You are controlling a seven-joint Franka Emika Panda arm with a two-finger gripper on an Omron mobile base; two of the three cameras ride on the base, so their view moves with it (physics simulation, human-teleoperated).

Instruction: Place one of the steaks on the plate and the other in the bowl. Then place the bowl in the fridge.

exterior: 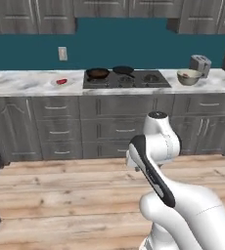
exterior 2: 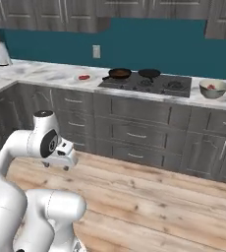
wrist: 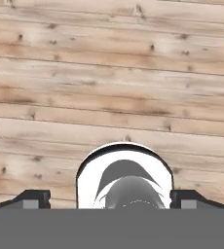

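On the marble counter, one slab of red raw steak already lies on the round white plate, which sits toward the counter's left end, just left of the black cooktop with its two dark pans. The other steak shows as a red patch inside the deep beige bowl, which stands near the counter's right end beside the grey toaster. Judging from this, both placings look done, and what remains is to carry the bowl to the fridge, which I cannot locate with certainty here. The two-finger gripper hangs well back from the counter over the wooden floor, its dark fingertips spread wide with nothing between them, so the bowl is not yet grasped
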